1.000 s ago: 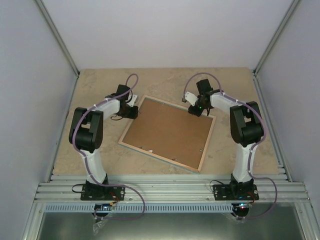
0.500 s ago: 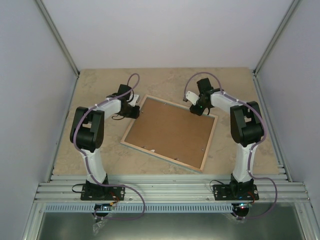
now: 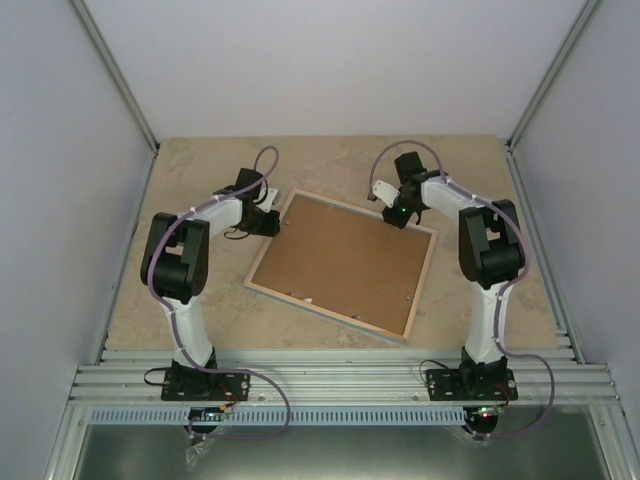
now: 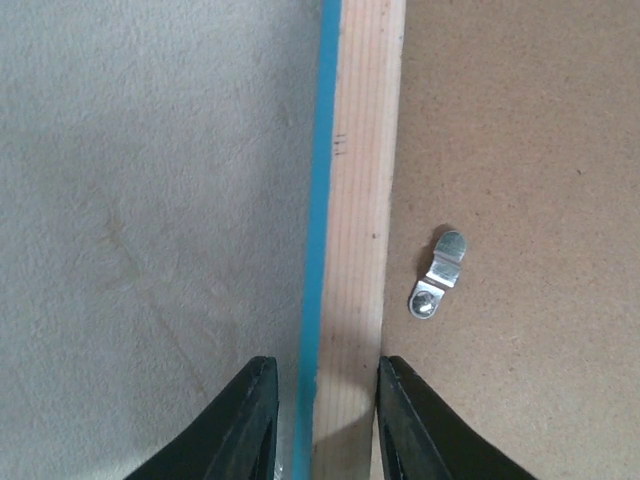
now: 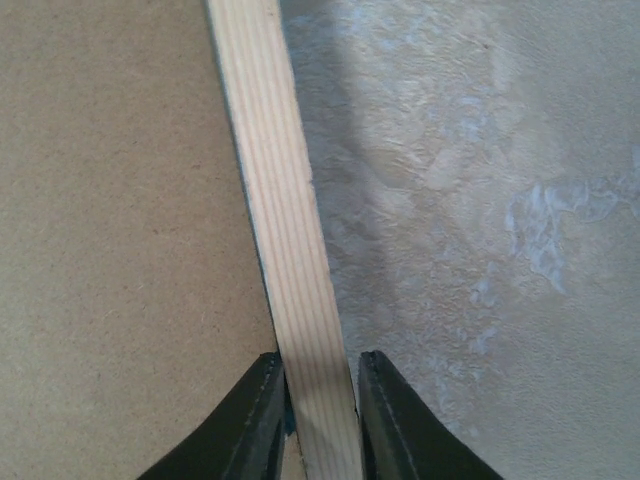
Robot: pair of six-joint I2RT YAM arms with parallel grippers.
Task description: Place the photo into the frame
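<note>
The frame (image 3: 326, 314) lies face down in the middle of the table, bare wood rim up, with the brown backing board (image 3: 345, 255) in it. The photo is not in view. My left gripper (image 3: 266, 222) is open at the frame's upper left side. In the left wrist view it (image 4: 325, 400) straddles the wood rim (image 4: 360, 200) and its turquoise edge, with a gap at the left finger. My right gripper (image 3: 398, 214) is at the far edge near the right corner. In the right wrist view it (image 5: 320, 400) is closing on the rim (image 5: 270, 180).
A small metal turn clip (image 4: 440, 272) is screwed into the backing board (image 4: 520, 150) just inside the rim. More clips show as small dots along the near edge (image 3: 358, 320). Grey walls and metal rails (image 3: 330, 375) enclose the beige tabletop (image 3: 200, 160).
The frame has slid and turned a little to the right with the right gripper on its rim. The left gripper has stayed about where it was.
</note>
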